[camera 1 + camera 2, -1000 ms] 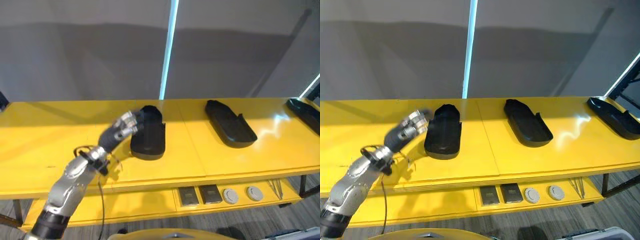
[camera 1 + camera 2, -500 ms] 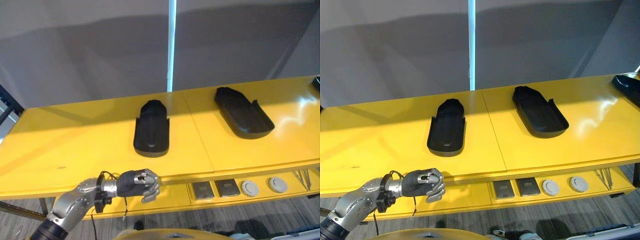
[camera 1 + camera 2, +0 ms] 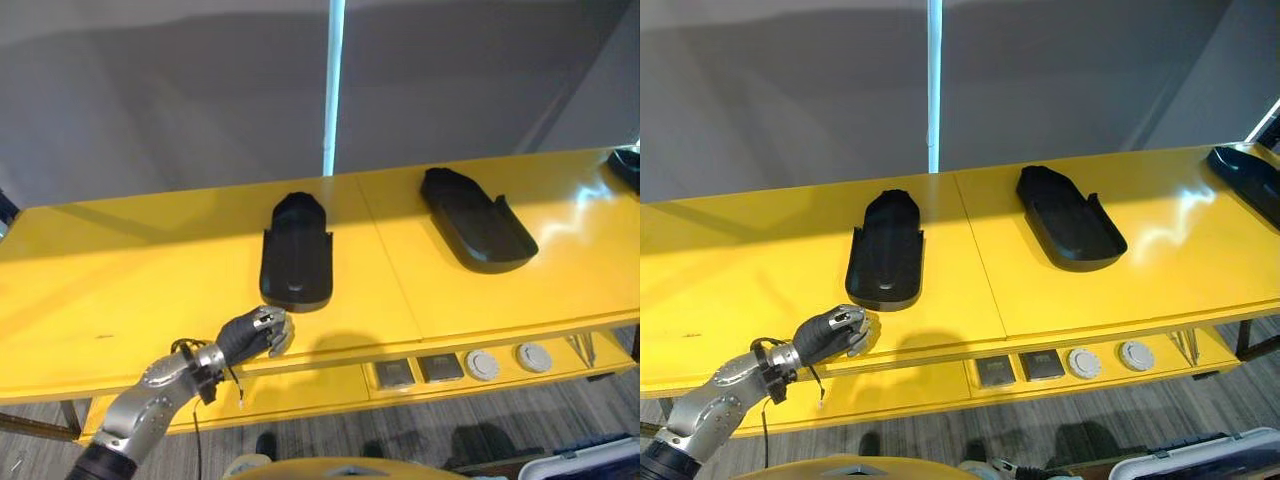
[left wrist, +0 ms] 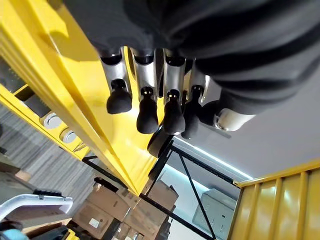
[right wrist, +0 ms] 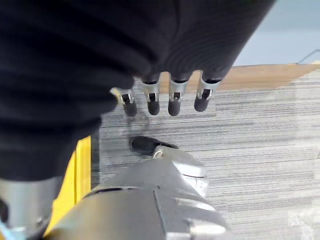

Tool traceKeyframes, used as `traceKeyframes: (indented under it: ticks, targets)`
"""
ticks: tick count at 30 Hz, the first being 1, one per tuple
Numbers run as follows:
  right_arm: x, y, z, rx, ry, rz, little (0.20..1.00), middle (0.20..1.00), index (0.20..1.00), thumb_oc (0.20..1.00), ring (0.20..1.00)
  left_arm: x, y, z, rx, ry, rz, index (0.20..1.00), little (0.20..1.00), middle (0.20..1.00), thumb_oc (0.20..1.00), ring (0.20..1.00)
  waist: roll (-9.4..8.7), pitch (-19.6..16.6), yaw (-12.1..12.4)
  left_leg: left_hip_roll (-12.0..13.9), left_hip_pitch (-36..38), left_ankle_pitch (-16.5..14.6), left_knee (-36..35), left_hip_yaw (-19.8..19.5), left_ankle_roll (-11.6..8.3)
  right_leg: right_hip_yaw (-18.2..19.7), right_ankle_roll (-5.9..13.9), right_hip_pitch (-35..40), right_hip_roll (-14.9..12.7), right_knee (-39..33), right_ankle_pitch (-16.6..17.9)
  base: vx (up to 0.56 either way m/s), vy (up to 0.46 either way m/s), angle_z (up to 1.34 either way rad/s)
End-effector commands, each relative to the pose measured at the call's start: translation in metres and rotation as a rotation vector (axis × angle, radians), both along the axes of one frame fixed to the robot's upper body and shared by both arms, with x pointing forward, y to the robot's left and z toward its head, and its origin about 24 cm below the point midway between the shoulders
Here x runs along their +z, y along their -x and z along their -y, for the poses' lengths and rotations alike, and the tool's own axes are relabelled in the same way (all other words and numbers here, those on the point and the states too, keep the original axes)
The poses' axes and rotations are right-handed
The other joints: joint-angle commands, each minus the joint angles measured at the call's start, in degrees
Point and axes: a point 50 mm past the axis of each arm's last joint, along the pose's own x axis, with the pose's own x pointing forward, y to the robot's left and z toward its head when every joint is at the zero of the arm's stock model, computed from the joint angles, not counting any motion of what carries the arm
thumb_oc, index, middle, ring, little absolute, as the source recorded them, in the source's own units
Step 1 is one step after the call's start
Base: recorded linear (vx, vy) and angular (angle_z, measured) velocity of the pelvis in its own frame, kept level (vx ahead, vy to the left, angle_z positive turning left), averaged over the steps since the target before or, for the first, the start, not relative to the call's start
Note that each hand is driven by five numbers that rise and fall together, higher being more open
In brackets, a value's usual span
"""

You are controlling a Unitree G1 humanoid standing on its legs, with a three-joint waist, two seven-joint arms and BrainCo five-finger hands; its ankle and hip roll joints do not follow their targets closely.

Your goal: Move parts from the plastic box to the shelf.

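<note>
Three black moulded parts lie on the yellow shelf (image 3: 120, 290). One part (image 3: 296, 255) is near the middle. A second part (image 3: 475, 220) lies to its right, and a third part (image 3: 1250, 180) sits at the far right end. My left hand (image 3: 255, 333) hangs at the shelf's front edge, just in front of the middle part and apart from it. In its wrist view, the left hand's fingers (image 4: 146, 95) are closed and hold nothing. My right hand (image 5: 173, 97) hangs over the grey floor, fingers relaxed and empty.
A lower yellow ledge carries two dark square pieces (image 3: 395, 373) and two pale round discs (image 3: 482, 364). A pale plastic box rim (image 3: 1200, 455) shows at the bottom right corner. A grey wall with a light-blue strip (image 3: 330, 90) stands behind the shelf.
One second ago my left hand was at the middle black part; it dropped below the shelf edge, then rose to the front edge. The part stays on the shelf. The camera shifted.
</note>
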Motion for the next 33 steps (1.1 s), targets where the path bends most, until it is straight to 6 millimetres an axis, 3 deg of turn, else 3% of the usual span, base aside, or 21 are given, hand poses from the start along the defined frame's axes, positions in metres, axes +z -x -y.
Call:
traceKeyframes:
  ticks: [1,2,8,12,22,29,32,33]
  targets:
    - [0.002,0.01,0.014,0.03,0.065,-0.083,1.0,1.0,1.0,1.0,1.0,0.03,-0.024,0.014,-0.004,0.091,0.153,0.2,0.2,0.2,0.2,0.2,1.4,3.19,-1.49,0.56,0.73,-1.39,0.1,1.24,1.34,-1.95,1.48,0.4,-1.81,0.23,1.37,0.01,-0.001,-0.05]
    - [0.002,0.009,0.013,0.04,0.065,-0.077,1.0,1.0,1.0,1.0,1.0,0.032,-0.03,0.027,-0.009,0.137,0.15,0.2,0.2,0.2,0.2,0.2,1.49,3.7,-2.41,0.55,0.57,-1.4,0.1,1.62,1.36,-1.48,1.5,0.02,-1.87,0.23,1.54,0.0,0.0,0.0]
    - [0.002,0.0,0.008,0.059,0.052,-0.046,1.0,1.0,1.0,1.0,1.0,0.038,-0.047,0.047,0.054,0.124,0.192,0.2,0.2,0.2,0.2,0.2,1.63,4.47,-4.45,0.52,0.22,-1.35,0.1,2.26,1.31,-0.09,1.5,-1.02,-1.95,0.23,2.04,0.04,0.005,-0.07]
    - [0.002,-0.004,0.006,0.047,0.041,-0.024,1.0,1.0,1.0,1.0,1.0,0.04,-0.065,0.038,0.248,0.058,0.247,0.2,0.2,0.2,0.2,0.2,1.59,4.87,-5.25,0.14,0.02,-1.46,0.1,2.19,1.29,0.98,1.41,-1.52,-1.85,0.23,2.02,0.06,0.008,-0.15]
    - [0.004,-0.004,0.012,0.06,0.06,-0.023,1.0,1.0,1.0,1.0,1.0,0.048,-0.079,0.023,0.357,-0.001,0.311,0.2,0.2,0.2,0.2,0.2,1.75,5.93,-5.86,0.0,-0.38,-1.36,0.1,2.16,1.23,1.65,1.23,-2.17,-1.84,0.23,2.11,0.01,0.001,-0.04]
    - [0.003,-0.002,0.011,0.048,0.049,-0.02,1.0,1.0,1.0,1.0,1.0,0.07,-0.077,0.031,0.233,0.106,0.391,0.2,0.2,0.2,0.2,0.2,1.52,5.43,-5.79,0.07,0.44,-1.71,0.1,2.0,1.11,1.6,1.36,-1.34,-1.81,0.23,1.8,0.0,0.0,0.0]
    - [0.001,-0.001,0.006,0.034,0.034,-0.012,1.0,1.0,1.0,1.0,1.0,0.089,-0.057,0.045,0.009,0.227,0.457,0.2,0.2,0.2,0.2,0.2,1.41,4.07,-4.94,0.21,1.43,-2.12,0.1,1.98,1.04,1.0,1.43,0.03,-1.79,0.23,1.23,-0.02,-0.007,0.01]
    - [0.001,-0.004,0.004,0.029,0.029,-0.002,1.0,1.0,1.0,1.0,1.0,0.094,-0.049,0.05,-0.052,0.269,0.462,0.545,0.545,0.545,0.545,0.545,1.3,3.45,-4.55,0.31,1.76,-2.15,0.1,2.08,0.97,0.76,1.52,0.51,-1.82,0.23,1.14,-0.12,-0.005,0.04]
